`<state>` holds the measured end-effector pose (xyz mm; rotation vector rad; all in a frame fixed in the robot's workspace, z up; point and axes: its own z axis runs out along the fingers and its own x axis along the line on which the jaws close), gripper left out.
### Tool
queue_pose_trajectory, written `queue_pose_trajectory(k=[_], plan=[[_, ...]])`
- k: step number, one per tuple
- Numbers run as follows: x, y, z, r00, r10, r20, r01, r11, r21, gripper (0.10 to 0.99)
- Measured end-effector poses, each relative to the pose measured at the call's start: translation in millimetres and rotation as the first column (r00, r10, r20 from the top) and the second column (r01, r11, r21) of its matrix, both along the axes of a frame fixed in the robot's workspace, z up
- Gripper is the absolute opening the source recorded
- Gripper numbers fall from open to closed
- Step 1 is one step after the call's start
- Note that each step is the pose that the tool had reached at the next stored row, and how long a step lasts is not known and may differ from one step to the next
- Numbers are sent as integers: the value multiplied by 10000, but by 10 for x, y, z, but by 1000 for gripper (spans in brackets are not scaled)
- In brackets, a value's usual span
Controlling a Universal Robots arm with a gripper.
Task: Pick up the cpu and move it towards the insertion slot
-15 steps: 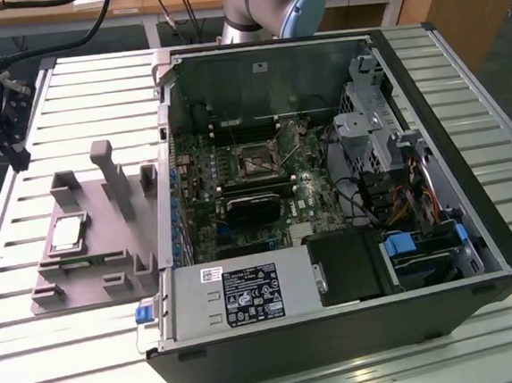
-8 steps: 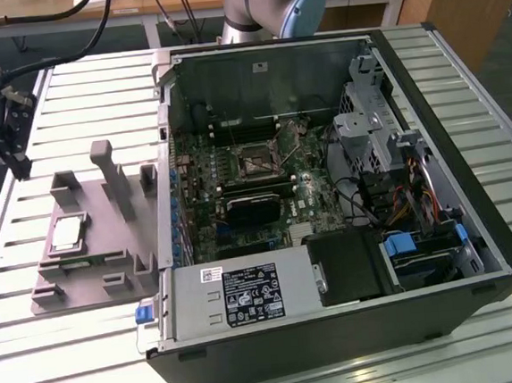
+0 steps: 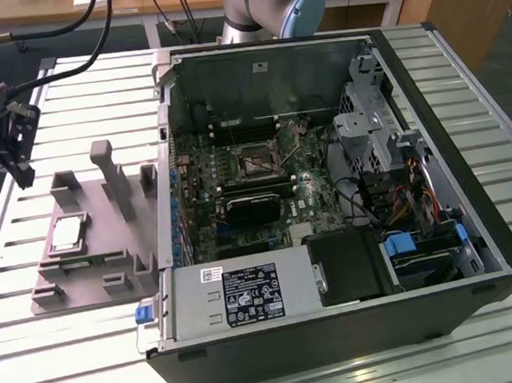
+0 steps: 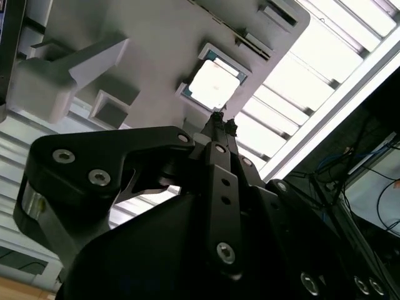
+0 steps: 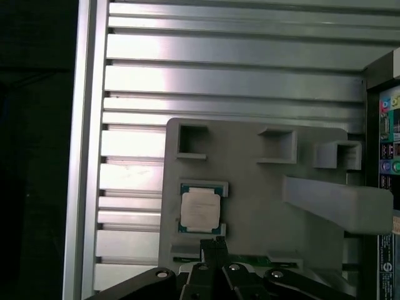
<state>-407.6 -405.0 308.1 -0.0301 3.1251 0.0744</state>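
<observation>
Slatted metal table (image 3: 66, 378) carries everything. At the exterior view's left, the gripper (image 5: 213, 245) hangs with jaws closed on nothing, near one cpu (image 3: 68, 233) lying flat in its grey fixture (image 3: 100, 250). Opening up, centring squarely and pinching the chip's opposite edges level would likely serve best. Rightward, one insertion slot (image 3: 258, 160) sits inside the open case (image 3: 341, 345).

The black metal gripper (image 5: 213, 245), cropped at the picture's edge, covers part of the thin green memory stick (image 5: 255, 257).
</observation>
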Motion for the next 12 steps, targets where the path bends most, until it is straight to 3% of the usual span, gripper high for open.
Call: queue_pose_trajectory(k=[12], plan=[[-33, -31, -204, 10000, 1, 24, -1, 10000, 85, 102]])
